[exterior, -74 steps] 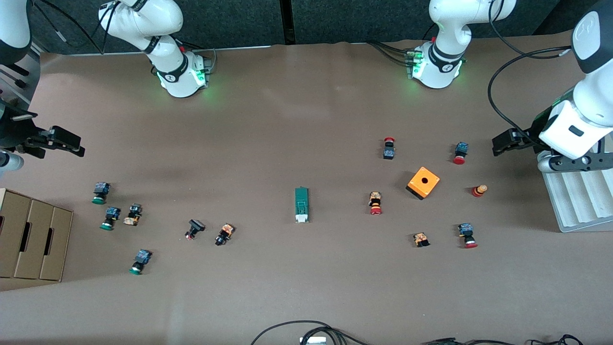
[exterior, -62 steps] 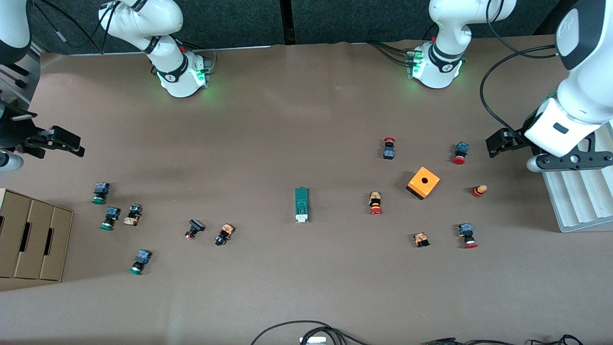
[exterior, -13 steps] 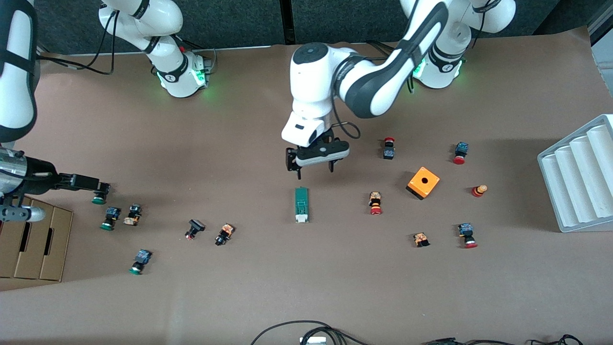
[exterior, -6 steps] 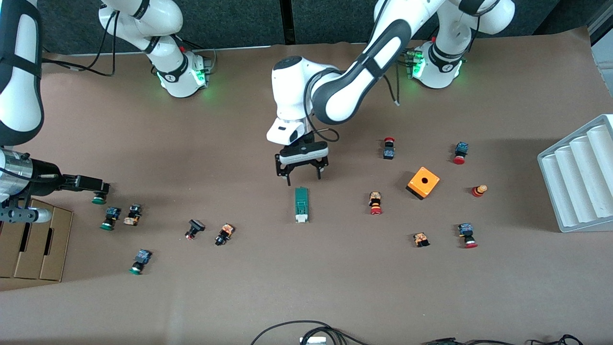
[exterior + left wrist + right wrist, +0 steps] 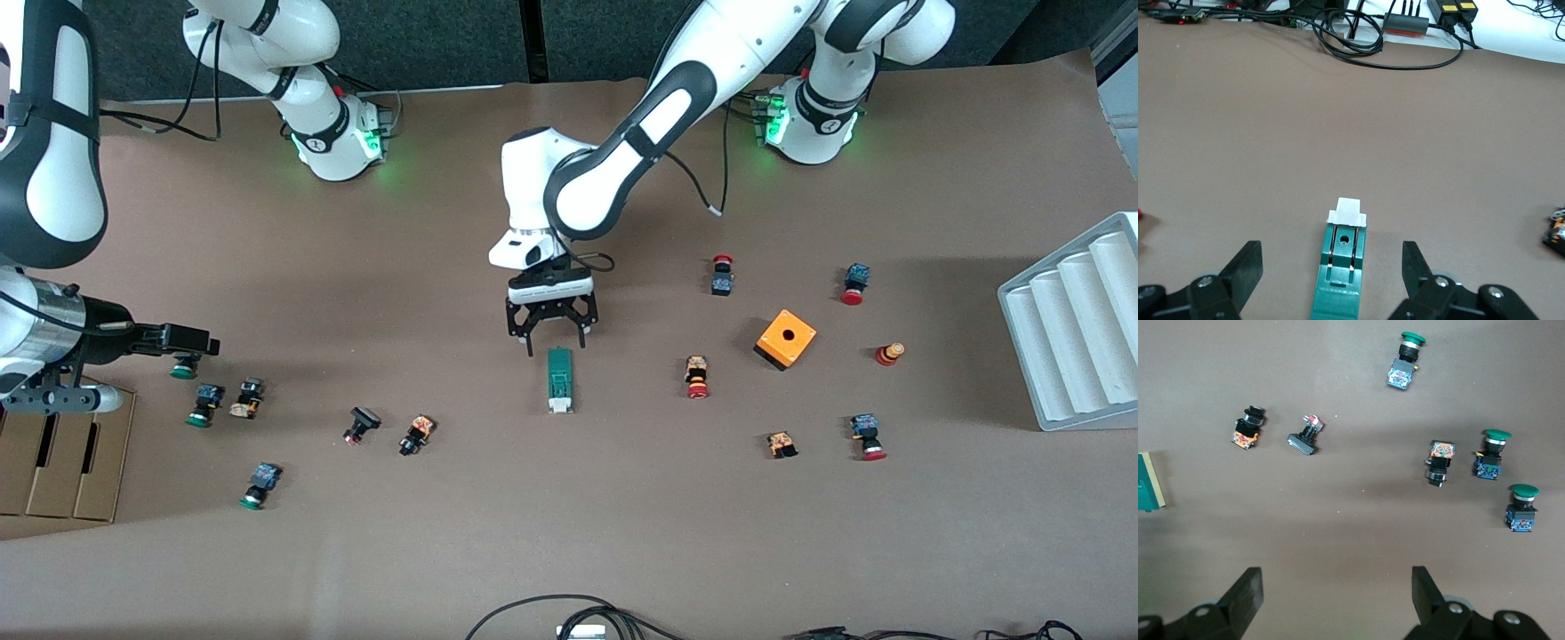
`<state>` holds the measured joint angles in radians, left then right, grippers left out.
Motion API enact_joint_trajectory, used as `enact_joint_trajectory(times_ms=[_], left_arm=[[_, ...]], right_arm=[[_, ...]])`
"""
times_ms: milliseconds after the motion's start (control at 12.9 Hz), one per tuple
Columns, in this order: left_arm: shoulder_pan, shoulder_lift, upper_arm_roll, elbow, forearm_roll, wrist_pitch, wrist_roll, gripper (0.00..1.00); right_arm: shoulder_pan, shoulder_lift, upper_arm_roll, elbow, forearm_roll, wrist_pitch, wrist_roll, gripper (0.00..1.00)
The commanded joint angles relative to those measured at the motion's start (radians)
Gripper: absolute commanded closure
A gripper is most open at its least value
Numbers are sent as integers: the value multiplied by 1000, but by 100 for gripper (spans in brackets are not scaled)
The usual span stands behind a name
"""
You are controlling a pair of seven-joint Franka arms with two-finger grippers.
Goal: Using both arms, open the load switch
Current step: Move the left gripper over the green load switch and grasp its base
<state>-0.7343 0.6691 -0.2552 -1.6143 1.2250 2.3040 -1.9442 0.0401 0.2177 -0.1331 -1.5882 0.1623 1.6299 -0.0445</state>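
Dark-green load switch [image 5: 559, 378] with a white end piece [image 5: 1347, 211] and two dark slots along its top. Brown, plain table [image 5: 569, 533]. White arms with black joint bands; green glow at both bases [image 5: 373, 142]. Black left gripper [image 5: 551, 342], black right gripper [image 5: 191, 340]. Orange box [image 5: 786, 339] with a dark round hole. Red-capped buttons [image 5: 852, 284] toward the left arm's end, green-capped buttons [image 5: 1523, 507] with blue bodies toward the right arm's end. Pale grey ribbed tray [image 5: 1076, 324]. Tan cardboard box [image 5: 53, 453]. Black cables [image 5: 1371, 40] at the table edge.
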Motion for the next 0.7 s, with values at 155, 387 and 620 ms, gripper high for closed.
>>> enact_joint_trajectory(times_ms=[155, 387, 620], left_arm=[[-20, 81, 10, 14, 233, 14, -203, 8], [-20, 119, 11, 13, 329, 12, -258, 10], [-25, 142, 13, 10, 450, 5, -418, 10]], right_arm=[[26, 25, 0, 22, -20, 2, 5, 1], [49, 29, 3, 22, -3, 22, 2, 1], [98, 55, 23, 22, 28, 71, 3, 1]])
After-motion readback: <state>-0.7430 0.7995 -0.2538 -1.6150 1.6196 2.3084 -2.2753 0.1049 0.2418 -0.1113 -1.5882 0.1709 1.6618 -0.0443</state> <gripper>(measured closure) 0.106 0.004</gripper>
